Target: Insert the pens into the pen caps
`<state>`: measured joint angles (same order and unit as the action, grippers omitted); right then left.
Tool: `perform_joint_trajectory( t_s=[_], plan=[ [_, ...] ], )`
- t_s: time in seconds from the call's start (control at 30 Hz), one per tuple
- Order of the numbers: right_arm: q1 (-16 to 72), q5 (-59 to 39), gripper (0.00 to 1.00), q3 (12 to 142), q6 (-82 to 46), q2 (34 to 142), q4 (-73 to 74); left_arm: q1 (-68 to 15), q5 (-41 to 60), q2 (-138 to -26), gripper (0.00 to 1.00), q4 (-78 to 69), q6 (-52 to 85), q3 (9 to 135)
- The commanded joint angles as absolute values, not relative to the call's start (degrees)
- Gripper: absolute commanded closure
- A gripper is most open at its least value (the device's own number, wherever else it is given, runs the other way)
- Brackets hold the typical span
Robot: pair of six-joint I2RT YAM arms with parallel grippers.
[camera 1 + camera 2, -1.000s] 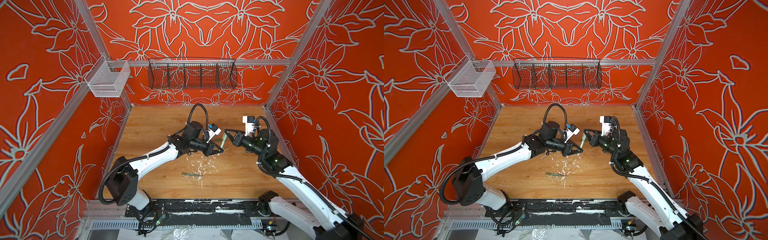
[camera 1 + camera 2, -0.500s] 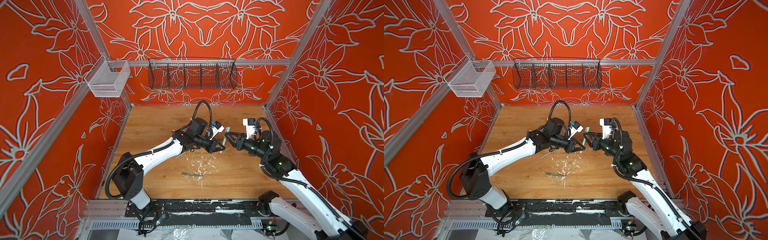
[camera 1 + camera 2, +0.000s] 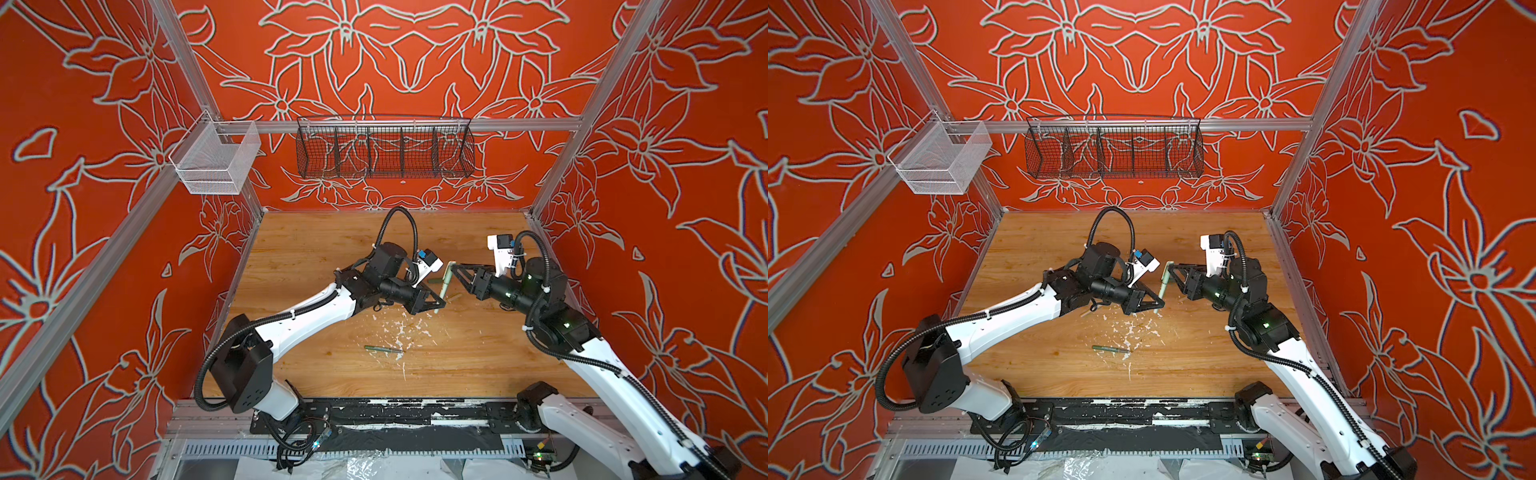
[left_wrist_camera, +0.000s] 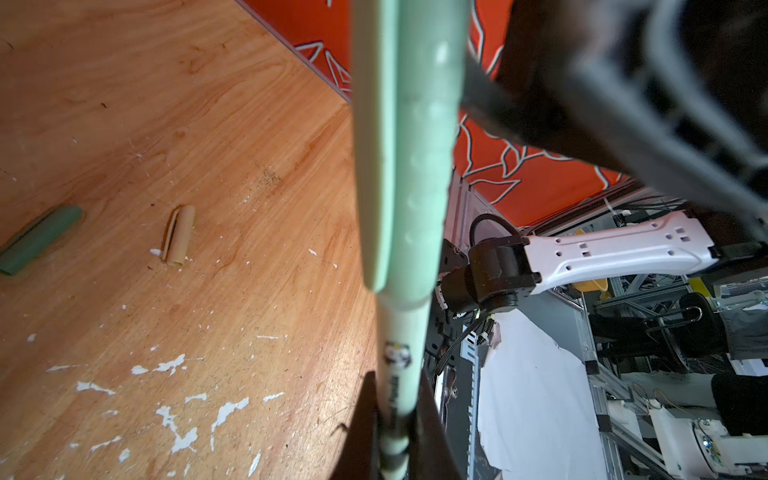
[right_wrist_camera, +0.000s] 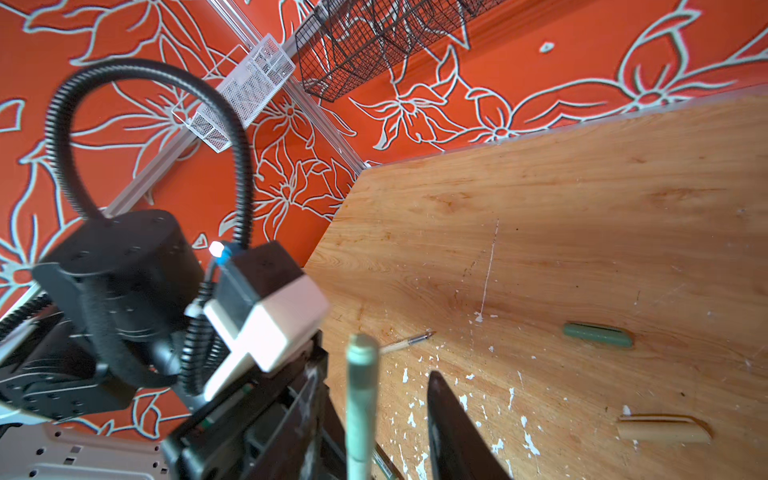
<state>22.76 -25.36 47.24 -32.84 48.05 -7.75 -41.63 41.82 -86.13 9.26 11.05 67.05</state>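
Both top views: my left gripper (image 3: 437, 303) is clamped on one end of the pale green pen (image 3: 439, 293), held clear of the wooden table (image 3: 316, 257) near its middle, its length running from 6 toward 12 o'clock. The light green cap (image 3: 447, 274) is seated on the pen's far end. My right gripper (image 3: 455, 272) sits at that cap, at 1 o'clock from the left one, jaws parted. The dark green cap (image 3: 436, 281) lies at 12 o'clock from the left gripper and the tan cap (image 3: 454, 296) at 2 o'clock. The dark green pen (image 3: 1111, 348) lies flat at 7 o'clock, beside white paint flecks (image 3: 1129, 332).

Left wrist: the fingers (image 4: 365, 424) pinch the pen's barrel, and the cap covers the end beyond them. Both loose caps lie on the table, apart from each other.

Right wrist: the capped end stands between my released fingers (image 5: 449, 415), with a clear gap on one side. The tan pen (image 5: 409, 341) shows only its tip end, on the table.
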Motion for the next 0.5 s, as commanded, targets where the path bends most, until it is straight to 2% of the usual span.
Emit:
perform_joint_trajectory(
  t_s=[0.0,0.13,0.47],
  plan=[
    [22.17,-27.66,0.59,49.16,-32.03,48.21,-8.25,-41.48,43.10,-84.27,1.00,7.72,9.35,67.06],
    [22.06,-31.54,0.59,47.16,-34.30,48.54,-2.92,-41.47,42.82,-84.53,1.00,7.54,9.58,67.06],
    [21.97,-33.00,0.60,46.43,-34.46,50.29,-1.09,-41.48,42.52,-85.00,1.00,8.24,9.84,67.74]
  ],
)
